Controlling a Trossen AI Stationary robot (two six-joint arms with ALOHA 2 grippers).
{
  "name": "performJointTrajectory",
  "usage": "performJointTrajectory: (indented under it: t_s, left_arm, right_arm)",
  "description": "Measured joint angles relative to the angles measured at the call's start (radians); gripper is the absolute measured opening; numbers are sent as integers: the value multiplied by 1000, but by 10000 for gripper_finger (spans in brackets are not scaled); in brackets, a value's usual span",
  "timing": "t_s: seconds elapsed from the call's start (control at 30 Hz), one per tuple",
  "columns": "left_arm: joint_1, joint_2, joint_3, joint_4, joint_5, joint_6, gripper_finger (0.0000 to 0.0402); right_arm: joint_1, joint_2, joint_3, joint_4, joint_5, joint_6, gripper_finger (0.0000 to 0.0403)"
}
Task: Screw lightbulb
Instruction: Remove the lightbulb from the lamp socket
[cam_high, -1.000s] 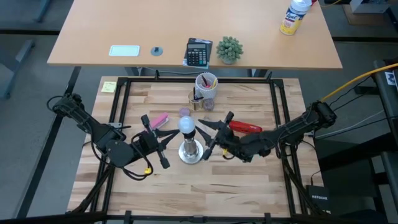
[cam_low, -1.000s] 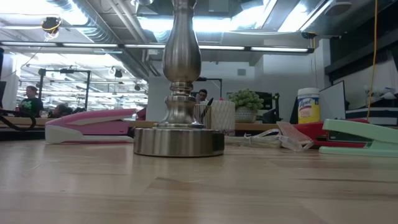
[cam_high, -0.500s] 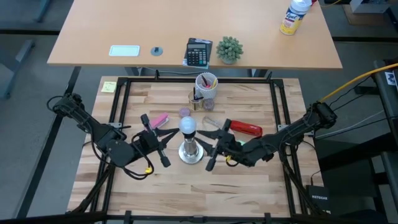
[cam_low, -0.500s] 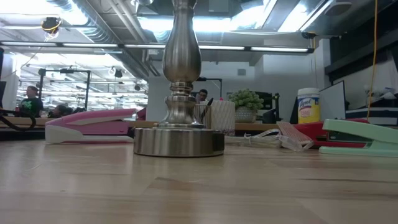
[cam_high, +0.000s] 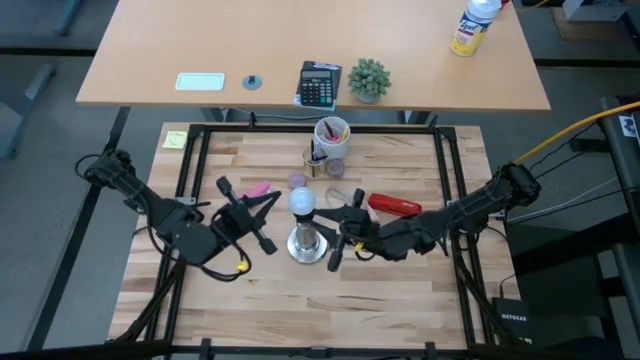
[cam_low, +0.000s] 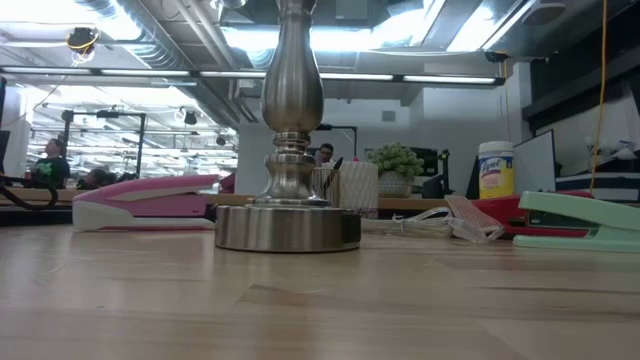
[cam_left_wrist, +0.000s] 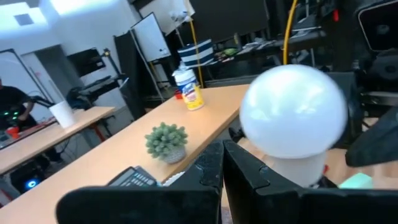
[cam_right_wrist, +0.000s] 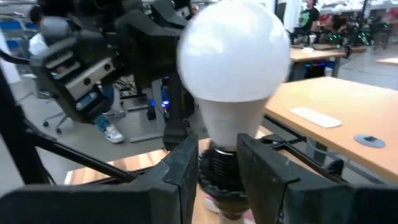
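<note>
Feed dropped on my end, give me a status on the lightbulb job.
Right gripper clamped at lightbulb's screw neck, bulb upright atop metal stand. Left gripper shut, empty, beside the bulb. Nothing blocking.

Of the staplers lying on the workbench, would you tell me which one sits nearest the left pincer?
The pink stapler: it lies left of the lamp stand, right beside the left pincer, whereas the red stapler lies on the stand's far side, by the right arm.

Lamp stand (cam_low: 288, 130) top cut off in low view (lightbulb (cam_high: 302, 201) out of frame).
</note>
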Motion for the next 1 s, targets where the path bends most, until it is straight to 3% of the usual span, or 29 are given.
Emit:
performJointTrajectory:
  t_s: [1.0]
  left_arm:
    - [-10, 0, 0, -5, 0, 3, 1]
  right_arm:
    - [-11, 0, 0, -57, -36, 39, 124]
